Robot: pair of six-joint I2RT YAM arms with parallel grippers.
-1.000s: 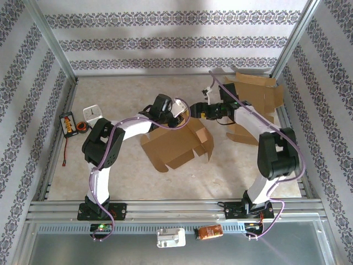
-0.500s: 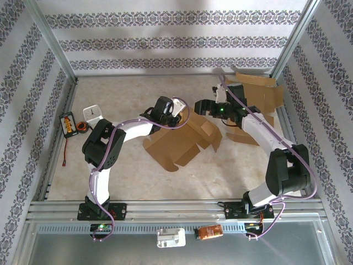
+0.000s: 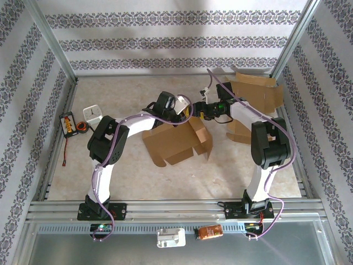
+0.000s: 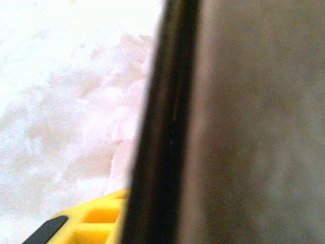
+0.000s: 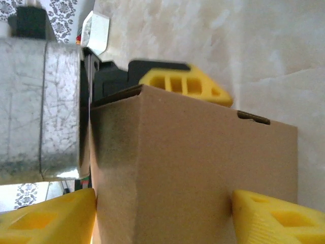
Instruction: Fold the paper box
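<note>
Right tool (image 5: 163, 203) wide astride an edge of the paper box (image 3: 175, 142); left tool (image 3: 185, 110): cannot tell

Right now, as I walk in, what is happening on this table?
Two robot arms are working on a brown cardboard box in the middle of the table. The left gripper and the right gripper meet at its far edge. A box wall stands between the right gripper's yellow fingers; whether they press it, I cannot tell. The box is only partly folded, some flaps open. More cardboard lies at the far right.
</note>
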